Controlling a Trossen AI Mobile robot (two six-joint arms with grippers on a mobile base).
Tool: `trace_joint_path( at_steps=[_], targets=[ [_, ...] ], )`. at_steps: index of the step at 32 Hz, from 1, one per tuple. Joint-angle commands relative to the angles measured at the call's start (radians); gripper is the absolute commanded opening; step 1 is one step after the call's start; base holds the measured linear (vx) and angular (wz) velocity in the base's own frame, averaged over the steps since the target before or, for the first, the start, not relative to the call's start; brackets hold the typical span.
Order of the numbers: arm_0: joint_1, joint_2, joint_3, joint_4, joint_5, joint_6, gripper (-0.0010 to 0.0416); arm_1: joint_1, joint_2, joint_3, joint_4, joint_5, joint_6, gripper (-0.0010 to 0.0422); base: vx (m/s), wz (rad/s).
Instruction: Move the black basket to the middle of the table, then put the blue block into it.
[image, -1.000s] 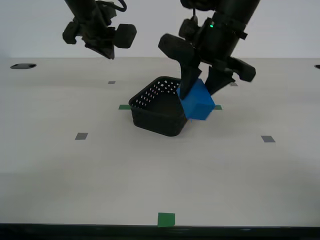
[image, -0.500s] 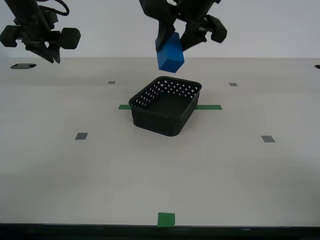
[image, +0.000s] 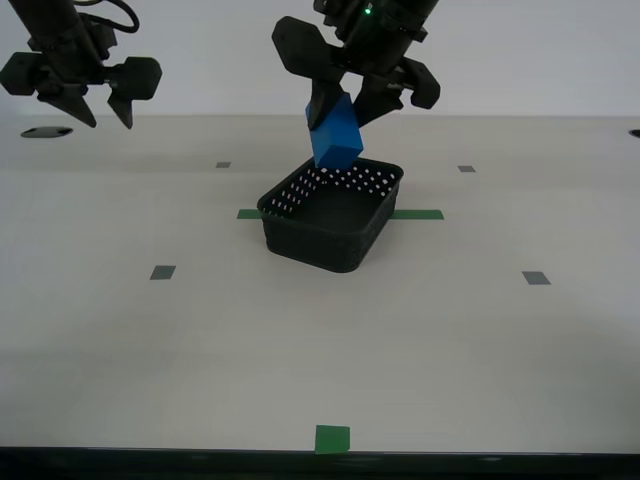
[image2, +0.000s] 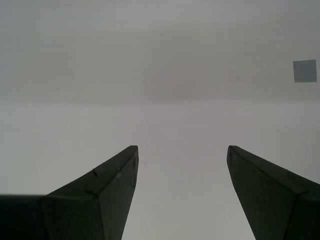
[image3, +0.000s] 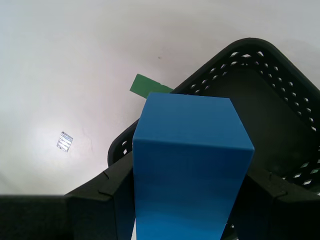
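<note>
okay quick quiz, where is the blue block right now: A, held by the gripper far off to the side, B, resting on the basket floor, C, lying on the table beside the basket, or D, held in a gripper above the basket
D: my first gripper is shut on the blue block, which hangs in the air over the far rim of the black basket; the basket floor under it is bare.

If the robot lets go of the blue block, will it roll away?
Probably not: the blue block has flat faces, so it should land, maybe tip, then stay. It looks stiff. My first gripper holds it over the black basket, whose walls should stop it.
</note>
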Motion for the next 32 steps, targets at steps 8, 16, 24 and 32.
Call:
trace_joint_path(
  at_steps=[8, 16, 24, 32],
  targets=[
    [0.000, 0.000, 0.000, 0.002, 0.000, -0.010, 0.0319, 0.000, 0.000, 0.000, 0.005, 0.001, 0.002, 0.0268, 0.000, 0.000],
    [-0.001, 0.000, 0.000, 0.006, 0.001, -0.037, 0.0388, 0.000, 0.000, 0.000, 0.022, 0.001, 0.002, 0.0268, 0.000, 0.000],
    [-0.002, 0.000, 0.000, 0.006, 0.000, -0.054, 0.0356, 0.000, 0.000, 0.000, 0.026, 0.001, 0.002, 0.0268, 0.000, 0.000],
    [-0.002, 0.000, 0.000, 0.006, 0.000, -0.054, 0.0355, 0.000, 0.000, 0.000, 0.026, 0.001, 0.002, 0.0268, 0.000, 0.000]
  ],
)
